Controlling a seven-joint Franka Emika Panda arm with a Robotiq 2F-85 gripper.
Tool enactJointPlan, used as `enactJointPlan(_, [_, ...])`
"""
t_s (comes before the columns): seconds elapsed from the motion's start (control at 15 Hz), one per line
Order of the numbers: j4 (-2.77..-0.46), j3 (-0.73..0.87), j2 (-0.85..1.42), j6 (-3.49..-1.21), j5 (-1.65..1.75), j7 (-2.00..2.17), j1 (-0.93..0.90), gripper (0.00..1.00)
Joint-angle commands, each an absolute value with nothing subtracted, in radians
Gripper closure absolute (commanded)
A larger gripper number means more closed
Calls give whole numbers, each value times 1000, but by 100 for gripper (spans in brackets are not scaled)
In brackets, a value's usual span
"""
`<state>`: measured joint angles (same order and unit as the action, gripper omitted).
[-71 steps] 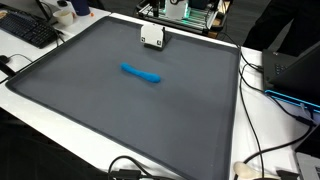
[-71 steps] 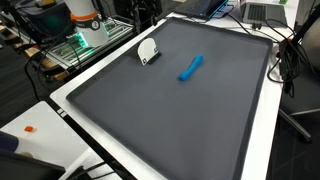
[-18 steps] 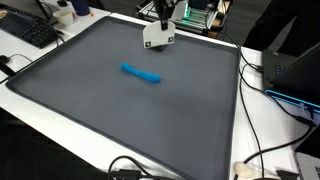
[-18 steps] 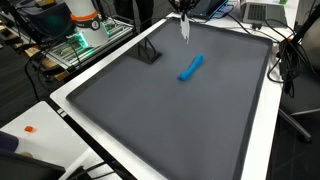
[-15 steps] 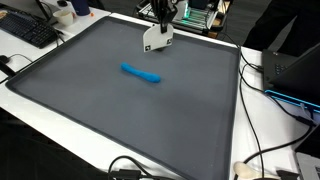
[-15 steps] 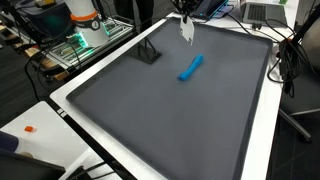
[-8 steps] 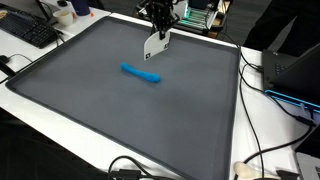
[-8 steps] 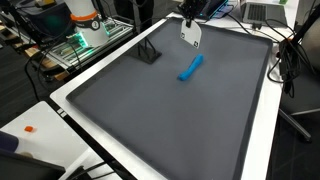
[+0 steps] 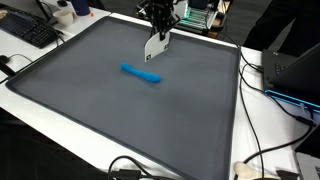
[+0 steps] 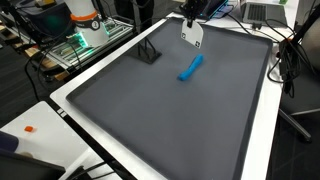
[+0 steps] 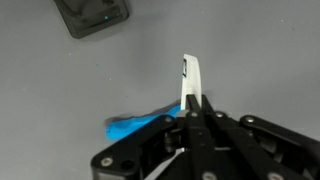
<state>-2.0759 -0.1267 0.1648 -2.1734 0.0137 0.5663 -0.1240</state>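
Observation:
My gripper (image 9: pixel 160 31) (image 10: pixel 188 23) is shut on a thin white plate-like piece (image 9: pixel 155 45) (image 10: pixel 191 36), held by its edge in the air above the far part of the grey mat (image 9: pixel 120 110). In the wrist view the white piece (image 11: pixel 189 78) sticks up from between the closed fingers of the gripper (image 11: pixel 190 110). A blue elongated object (image 9: pixel 141 73) (image 10: pixel 190 67) (image 11: pixel 138 125) lies flat on the mat just below and beside the piece. The piece's empty black stand (image 10: pixel 148 52) (image 11: pixel 92 15) sits on the mat apart from it.
A white table border (image 10: pixel 80 120) frames the mat. A keyboard (image 9: pixel 28 30) and cables (image 9: pixel 268 150) lie off the mat. Electronics (image 10: pixel 85 30) and a laptop (image 10: pixel 262 12) stand beyond the edges. A small orange item (image 10: pixel 30 128) rests on the white surface.
The gripper has taken the white piece off the stand, carried it toward the blue object and tilted it. The blue object and the stand have not moved.

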Motion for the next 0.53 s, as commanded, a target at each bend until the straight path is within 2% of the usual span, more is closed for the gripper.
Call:
enactJointPlan(0.0, [-2069, -119, 185, -2201, 8, 508, -141, 99])
enactJointPlan(0.47, [-2024, -117, 255, -2232, 51, 311, -162, 99])
